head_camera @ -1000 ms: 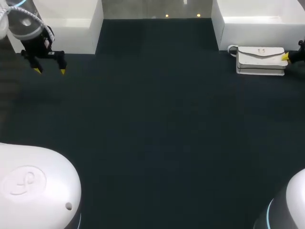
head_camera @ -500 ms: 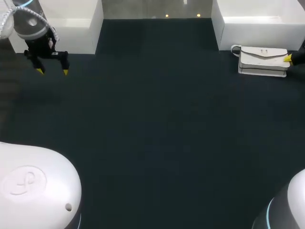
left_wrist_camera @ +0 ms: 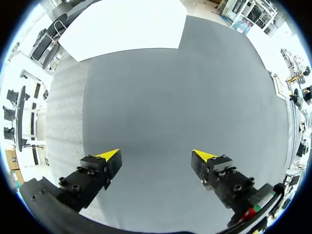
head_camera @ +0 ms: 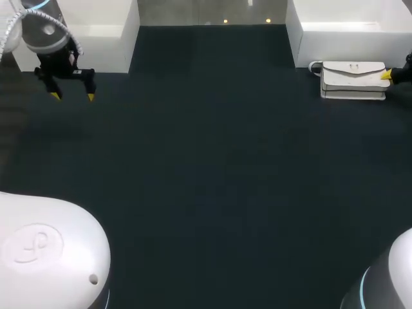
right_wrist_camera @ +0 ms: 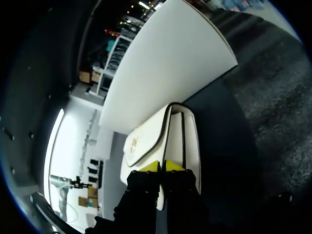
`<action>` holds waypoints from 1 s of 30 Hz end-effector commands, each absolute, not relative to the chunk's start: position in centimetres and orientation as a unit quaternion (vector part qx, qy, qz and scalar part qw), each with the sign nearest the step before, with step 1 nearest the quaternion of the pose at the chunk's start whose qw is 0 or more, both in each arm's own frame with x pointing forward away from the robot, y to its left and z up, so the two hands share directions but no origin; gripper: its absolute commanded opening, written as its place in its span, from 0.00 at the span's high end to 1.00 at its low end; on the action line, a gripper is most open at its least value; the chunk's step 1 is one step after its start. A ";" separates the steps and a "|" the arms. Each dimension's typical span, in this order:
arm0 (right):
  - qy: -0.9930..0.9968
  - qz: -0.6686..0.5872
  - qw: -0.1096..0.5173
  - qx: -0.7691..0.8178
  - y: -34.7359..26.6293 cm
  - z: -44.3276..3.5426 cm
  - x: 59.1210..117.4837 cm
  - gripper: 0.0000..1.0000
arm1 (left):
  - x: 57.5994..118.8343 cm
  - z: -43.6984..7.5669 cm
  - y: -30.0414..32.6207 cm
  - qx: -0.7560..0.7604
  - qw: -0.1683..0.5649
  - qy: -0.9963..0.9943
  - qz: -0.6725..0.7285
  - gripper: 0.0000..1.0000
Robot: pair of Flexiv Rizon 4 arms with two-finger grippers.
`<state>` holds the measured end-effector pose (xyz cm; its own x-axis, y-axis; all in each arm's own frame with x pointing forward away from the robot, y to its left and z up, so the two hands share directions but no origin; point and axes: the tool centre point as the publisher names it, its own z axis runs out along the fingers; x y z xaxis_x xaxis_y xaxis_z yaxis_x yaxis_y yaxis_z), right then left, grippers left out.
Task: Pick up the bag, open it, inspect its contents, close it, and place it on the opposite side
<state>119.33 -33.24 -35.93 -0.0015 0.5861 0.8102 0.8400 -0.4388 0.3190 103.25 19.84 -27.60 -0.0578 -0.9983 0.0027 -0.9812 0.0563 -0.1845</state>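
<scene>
A white handbag (head_camera: 353,78) with a flap and a short strap lies at the table's far right, next to a white box. My right gripper (head_camera: 386,75) comes in from the right edge and is shut on the bag's right end. In the right wrist view its yellow tips (right_wrist_camera: 161,166) are pressed together at the edge of the bag (right_wrist_camera: 146,141) by the flap. My left gripper (head_camera: 72,96) hangs open over the far left of the table. Nothing lies between its fingers (left_wrist_camera: 156,158) except dark mat.
A white box (head_camera: 96,32) stands at the back left and another white box (head_camera: 347,35) at the back right, just behind the bag. The dark mat (head_camera: 212,167) covers the table between them.
The bag has shifted slightly together with the right gripper, right and then back left and a little away. The left gripper has drifted a little to the right, still open.
</scene>
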 end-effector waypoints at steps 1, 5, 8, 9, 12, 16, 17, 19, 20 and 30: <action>-0.656 -0.269 0.381 -0.593 -34.0 -36.1 120.2 0.62 | 102.7 -27.5 19.7 -0.684 0.067 0.723 -0.071 0.00; -0.654 -0.269 0.383 -0.595 -34.1 -36.3 119.8 0.00 | 102.5 -27.6 19.7 -0.686 0.066 0.721 -0.072 0.00; -0.649 -0.270 0.381 -0.601 -34.1 -36.3 119.2 0.00 | 102.4 -27.6 19.7 -0.686 0.066 0.721 -0.074 0.00; -0.649 -0.269 0.378 -0.603 -34.0 -36.3 119.0 0.00 | 102.4 -27.6 19.7 -0.686 0.065 0.721 -0.074 0.00; -0.650 -0.256 0.358 -0.620 -34.0 -35.8 118.3 0.00 | 102.3 -27.4 19.8 -0.685 0.067 0.721 -0.077 0.00; -0.652 -0.242 0.330 -0.638 -34.4 -34.5 117.3 0.00 | 102.3 -27.2 19.9 -0.684 0.069 0.722 -0.081 0.00; -0.654 -0.240 0.324 -0.639 -34.5 -34.1 117.1 0.00 | 102.3 -27.2 19.9 -0.684 0.069 0.722 -0.083 0.00; -0.660 -0.218 0.303 -0.652 -34.6 -33.6 116.6 0.00 | 102.2 -27.1 19.9 -0.682 0.069 0.723 -0.086 0.00; -0.662 -0.213 0.297 -0.655 -34.5 -33.4 116.3 0.00 | 102.2 -27.1 19.9 -0.682 0.069 0.723 -0.087 0.00; -0.678 -0.126 0.192 -0.698 -32.6 -31.7 113.6 0.00 | 102.3 -26.8 20.3 -0.682 0.074 0.721 -0.097 0.00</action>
